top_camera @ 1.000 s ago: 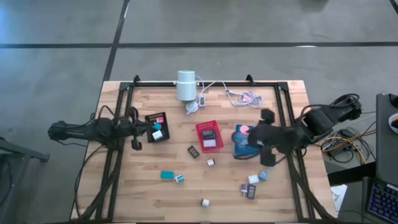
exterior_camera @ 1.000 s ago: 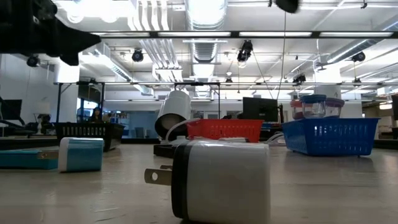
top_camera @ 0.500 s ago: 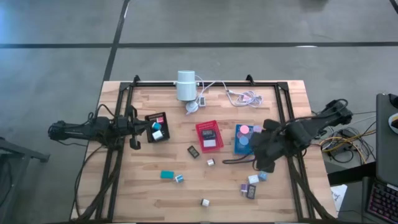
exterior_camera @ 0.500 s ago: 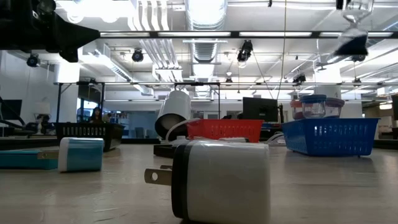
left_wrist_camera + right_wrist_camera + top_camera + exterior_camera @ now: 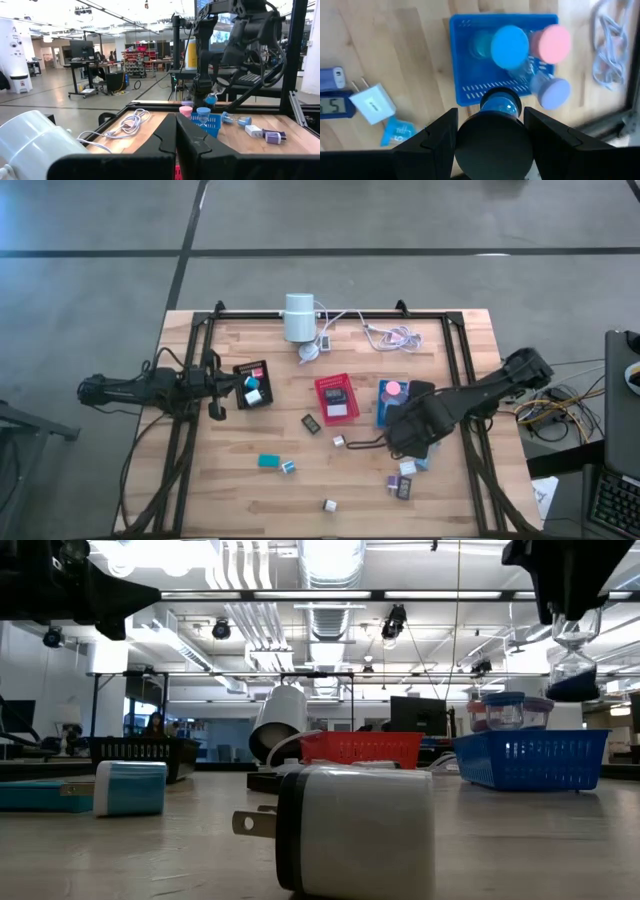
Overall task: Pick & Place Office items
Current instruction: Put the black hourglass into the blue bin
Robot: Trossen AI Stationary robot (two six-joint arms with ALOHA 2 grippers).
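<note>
Right now the right gripper (image 5: 492,131) hangs just above the blue tray's (image 5: 470,92) near edge, clamped on an hourglass with blue ends (image 5: 500,103). Beside the black tray (image 5: 251,384), the left gripper (image 5: 222,388) waits, fingers pressed together.

A wood table (image 5: 230,500) stands on a grey floor (image 5: 90,300). Three small trays sit in a row across its middle: a black tray (image 5: 240,370) on the left, a red tray (image 5: 349,406) in the middle and a blue tray (image 5: 383,412) on the right. At the far edge lies a white tube (image 5: 298,316) on its side. White cables (image 5: 392,335) curl on the wood to the right of it. A black metal frame (image 5: 455,360) runs around the table.
</note>
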